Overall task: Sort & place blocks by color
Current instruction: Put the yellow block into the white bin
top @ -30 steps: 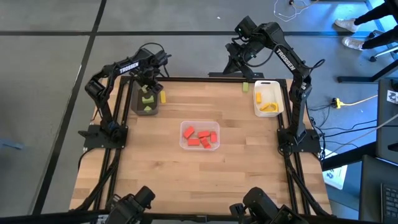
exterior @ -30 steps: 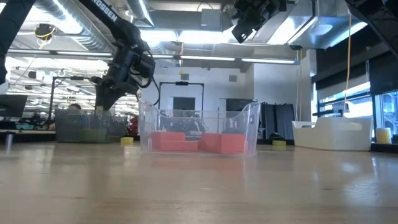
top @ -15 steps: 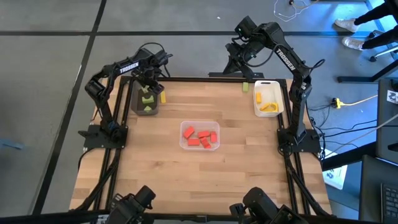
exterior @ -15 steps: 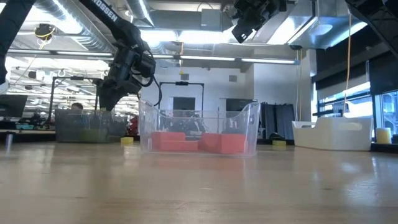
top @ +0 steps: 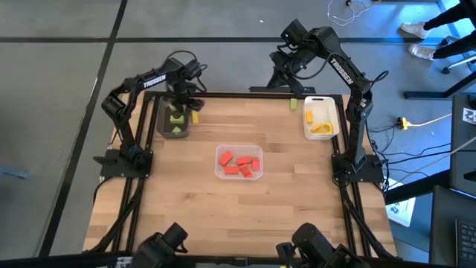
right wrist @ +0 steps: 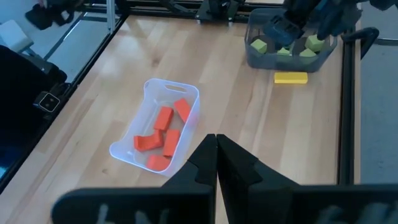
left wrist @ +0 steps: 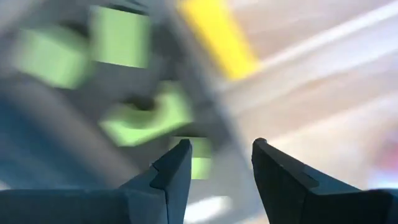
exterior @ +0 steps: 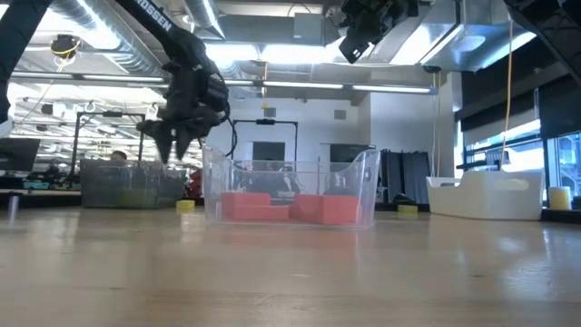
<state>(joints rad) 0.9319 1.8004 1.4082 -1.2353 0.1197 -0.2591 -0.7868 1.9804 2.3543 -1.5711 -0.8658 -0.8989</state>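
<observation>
A: Left gripper hangs over the dark grey tray at the table's far left corner, fingers parted, empty; green blocks lie inside.

B: A yellow block sits just beside that tray. Descend squarely over it.

A: Right gripper, pinched closed, waits beyond the far edge.

A lab or workshop hall is shown: exposed ceiling ducts and strip lights, monitors on distant benches, a framed test table, cables trailed over grey floor.
</observation>
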